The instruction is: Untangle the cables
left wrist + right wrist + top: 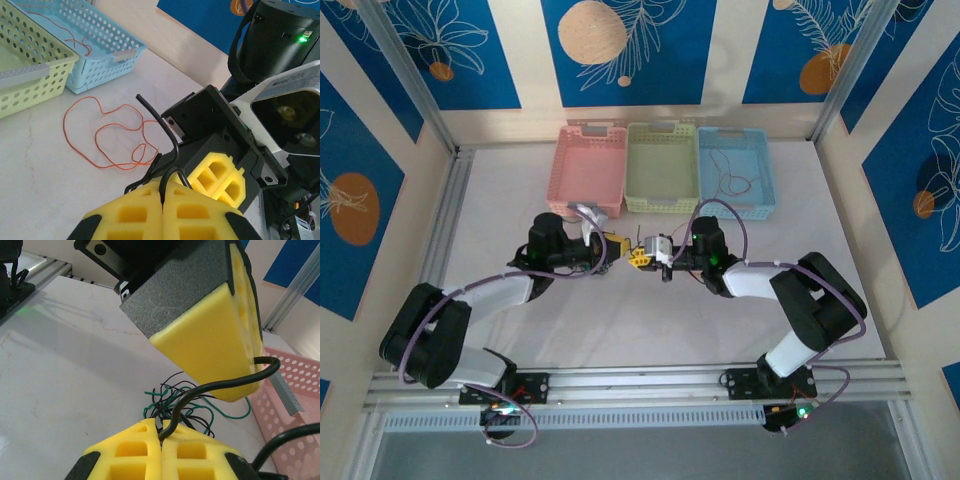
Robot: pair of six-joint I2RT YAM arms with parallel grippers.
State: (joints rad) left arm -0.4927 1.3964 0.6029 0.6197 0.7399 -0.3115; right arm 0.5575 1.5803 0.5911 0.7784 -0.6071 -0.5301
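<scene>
Pinching one black cable (235, 381) from both ends, our left fingers (132, 212) and right fingers (192, 452) each sit pressed together on it, just in front of the green basket (662, 203). We see a green-and-black tangle (182, 400) and an orange cable (65, 120) lying on the tabletop (60, 355) close by.

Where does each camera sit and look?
Top external: high behind, looking down on the table; left arm, right arm show.
Left wrist: on the left arm, facing the blue basket and orange cable; left pincer at bottom.
Right wrist: on the right arm, facing the pink basket; right pincer at bottom.
Shared: both wrist views show the black cable.
</scene>
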